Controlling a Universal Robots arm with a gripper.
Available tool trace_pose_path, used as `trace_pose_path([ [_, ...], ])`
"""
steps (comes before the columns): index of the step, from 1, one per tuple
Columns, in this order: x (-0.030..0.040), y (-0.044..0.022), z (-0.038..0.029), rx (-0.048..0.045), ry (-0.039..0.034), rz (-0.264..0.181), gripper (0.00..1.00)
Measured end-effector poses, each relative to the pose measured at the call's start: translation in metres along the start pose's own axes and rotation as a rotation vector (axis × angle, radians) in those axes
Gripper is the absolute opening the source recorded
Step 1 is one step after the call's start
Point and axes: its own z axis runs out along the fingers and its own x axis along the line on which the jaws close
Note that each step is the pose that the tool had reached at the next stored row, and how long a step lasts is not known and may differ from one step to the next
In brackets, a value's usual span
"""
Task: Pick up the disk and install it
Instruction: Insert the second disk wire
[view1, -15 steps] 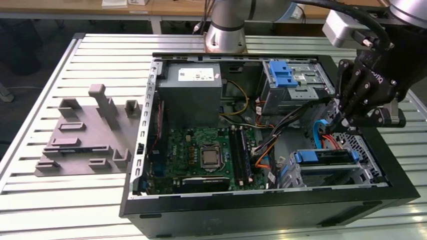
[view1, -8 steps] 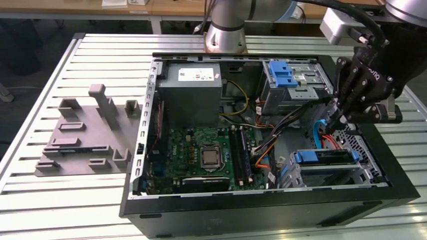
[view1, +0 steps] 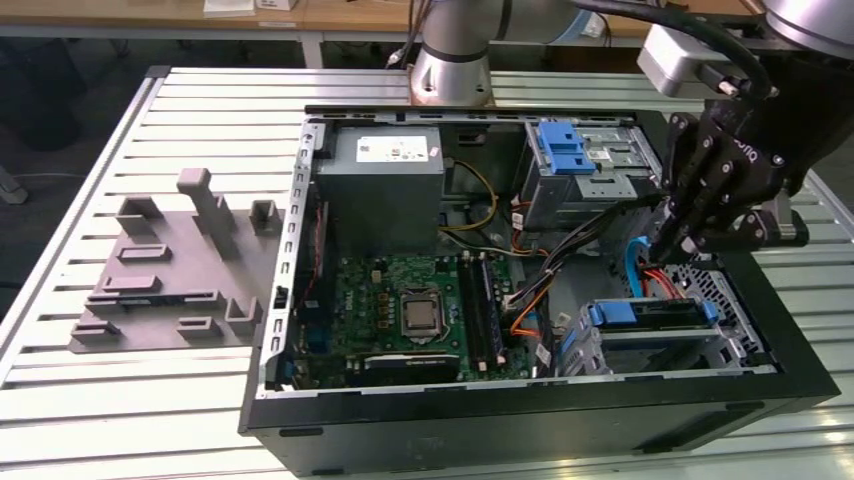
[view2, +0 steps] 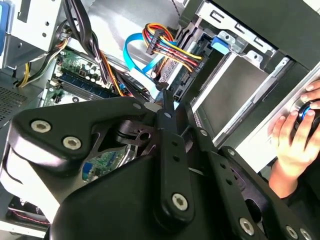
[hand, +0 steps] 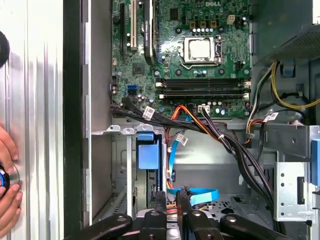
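A slatted metal table (view1: 160, 400) bears an open computer case (view1: 534, 415) and grey fixture (view1: 174, 270).

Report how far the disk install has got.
Looks done: the disk already sits in the lower drive bay of the computer case, its blue end tab showing in the first wrist view. In hand: the gripper hangs just above that bay, beside the blue data cable. Left: whether the disk is fully seated cannot be told.
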Motion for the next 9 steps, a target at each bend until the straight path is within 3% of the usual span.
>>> trace_pose_path([
  [9, -0.0002, 0.0005, -0.0033, 0.0001, -0.0003, -0.002, 0.24],
])
